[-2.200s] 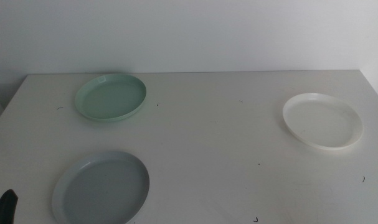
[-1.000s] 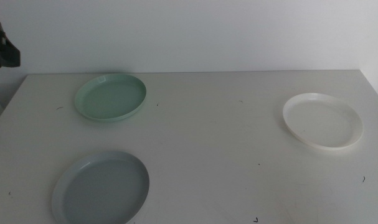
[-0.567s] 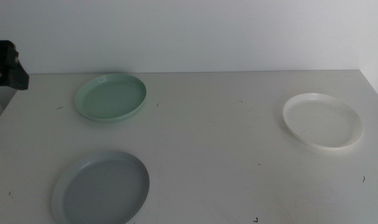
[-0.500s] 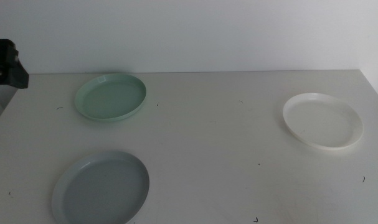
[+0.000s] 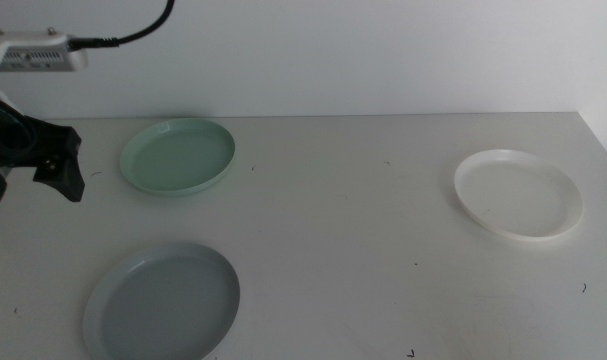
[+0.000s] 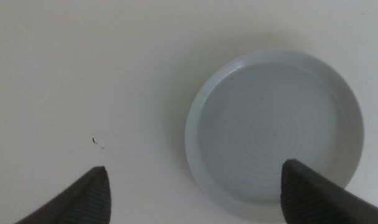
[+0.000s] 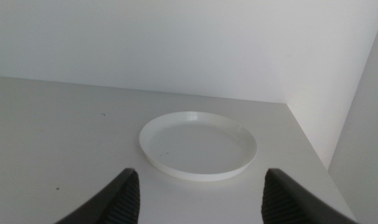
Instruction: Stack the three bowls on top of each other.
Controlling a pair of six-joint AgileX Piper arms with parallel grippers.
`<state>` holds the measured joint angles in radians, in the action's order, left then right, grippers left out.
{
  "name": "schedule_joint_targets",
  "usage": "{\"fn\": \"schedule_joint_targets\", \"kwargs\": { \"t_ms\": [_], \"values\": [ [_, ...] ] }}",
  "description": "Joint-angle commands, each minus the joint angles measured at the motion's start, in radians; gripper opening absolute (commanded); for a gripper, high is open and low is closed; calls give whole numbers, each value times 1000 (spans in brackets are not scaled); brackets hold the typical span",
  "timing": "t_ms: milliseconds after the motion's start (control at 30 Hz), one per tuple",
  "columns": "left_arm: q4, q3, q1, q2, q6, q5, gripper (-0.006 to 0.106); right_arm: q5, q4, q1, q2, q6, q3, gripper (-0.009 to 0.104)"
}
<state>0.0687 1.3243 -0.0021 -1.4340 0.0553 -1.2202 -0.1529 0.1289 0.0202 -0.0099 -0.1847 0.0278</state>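
- Table (image 5: 363,230) carries 3 bowls, all apart and unstacked: mint green bowl (image 5: 177,157) far left, grey-blue bowl (image 5: 162,302) near left, white bowl (image 5: 518,193) right.
- Left gripper (image 6: 195,186) hangs above the table beside the grey-blue bowl (image 6: 274,134), jaws wide, empty.
- Right gripper (image 7: 198,196) faces the white bowl (image 7: 198,145), jaws wide, holding nothing.

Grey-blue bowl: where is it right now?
In the middle view the grey-blue bowl lies flat at the table's near left, in front of the mint green bowl. The left gripper hangs open above it, not touching.
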Motion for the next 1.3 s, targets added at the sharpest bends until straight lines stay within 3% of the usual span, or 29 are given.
{"fn": "schedule_joint_targets", "kwargs": {
  "t_ms": [0,600,1033,1133,1267],
  "values": [
    [4,30,3,-15,19,15,104,71,-9,-7,-27,-9,-5,50],
    [23,26,2,-342,80,59,104,71,-9,-7,-27,-9,-5,50],
    [26,-132,2,-403,85,219,103,71,-9,-7,-27,-9,-5,50],
    [46,-175,2,-403,85,286,98,71,-9,-7,-27,-9,-5,50],
    [77,-213,2,-403,90,337,80,71,-9,-7,-27,-9,-5,50]
  ]
}}
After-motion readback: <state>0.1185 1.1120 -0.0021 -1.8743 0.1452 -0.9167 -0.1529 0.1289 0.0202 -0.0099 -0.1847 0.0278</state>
